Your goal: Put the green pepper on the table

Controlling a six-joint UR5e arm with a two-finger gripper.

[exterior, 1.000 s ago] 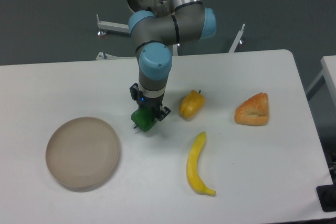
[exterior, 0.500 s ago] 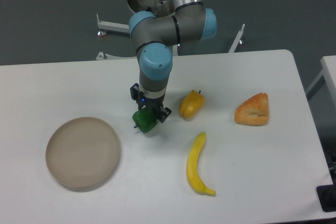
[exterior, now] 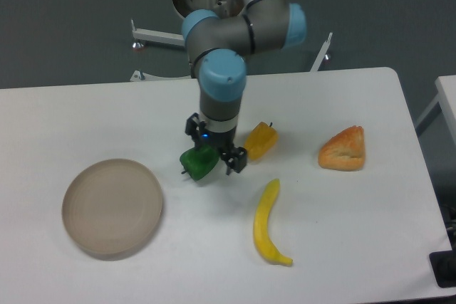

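Fingers [exterior: 229, 157] spread, green pepper [exterior: 199, 164] just left, on table [exterior: 342, 233]

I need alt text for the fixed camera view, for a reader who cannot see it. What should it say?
A small glossy dark-green bell pepper rests on a large white table, with the robot arm's open two-finger gripper just to its right. Around it lie a round beige plate, a yellow-orange pepper, a yellow banana and an orange pastry wedge.
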